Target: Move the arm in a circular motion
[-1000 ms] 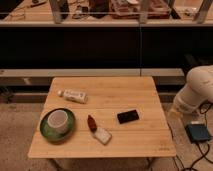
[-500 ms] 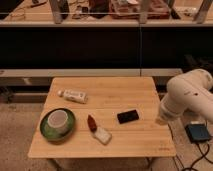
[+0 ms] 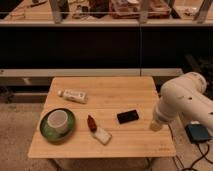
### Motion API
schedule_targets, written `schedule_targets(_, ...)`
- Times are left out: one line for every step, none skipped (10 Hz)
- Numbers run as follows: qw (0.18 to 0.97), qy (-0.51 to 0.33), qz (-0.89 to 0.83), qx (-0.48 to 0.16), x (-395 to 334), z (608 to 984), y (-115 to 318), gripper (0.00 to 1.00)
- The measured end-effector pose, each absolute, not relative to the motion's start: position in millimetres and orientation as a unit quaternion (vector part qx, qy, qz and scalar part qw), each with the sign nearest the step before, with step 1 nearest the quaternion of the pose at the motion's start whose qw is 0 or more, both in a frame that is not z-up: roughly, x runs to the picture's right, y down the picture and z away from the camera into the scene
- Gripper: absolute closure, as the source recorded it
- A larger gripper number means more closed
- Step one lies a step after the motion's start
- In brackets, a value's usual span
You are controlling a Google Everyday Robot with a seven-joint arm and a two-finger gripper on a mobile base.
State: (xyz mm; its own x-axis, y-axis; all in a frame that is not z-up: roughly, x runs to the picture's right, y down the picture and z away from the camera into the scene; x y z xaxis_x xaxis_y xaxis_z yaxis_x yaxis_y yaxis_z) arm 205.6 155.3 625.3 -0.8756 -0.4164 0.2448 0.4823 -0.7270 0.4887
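My cream-white arm (image 3: 184, 100) comes in from the right edge, its thick rounded segments bent over the right side of the wooden table (image 3: 115, 85). Its stubby tip, the gripper (image 3: 156, 125), hangs well above the table's right edge, to the right of a black phone-like slab (image 3: 128, 116). The fingers do not show.
On the table lie a white tube (image 3: 73, 95), a green plate with a white cup (image 3: 57, 123), a small red object (image 3: 92, 122) and a white packet (image 3: 102, 135). A dark box with cables (image 3: 199, 133) sits on the floor at right. Dark shelving stands behind.
The arm has swung in from the right edge leftward and forward, and its tip now reaches over the table's right edge. The table objects have not moved.
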Motion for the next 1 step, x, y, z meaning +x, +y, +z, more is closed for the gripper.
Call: schedule_targets(0.222, -0.28, -0.933, -0.052, 188.3, 622.7, 161.9, 0.59)
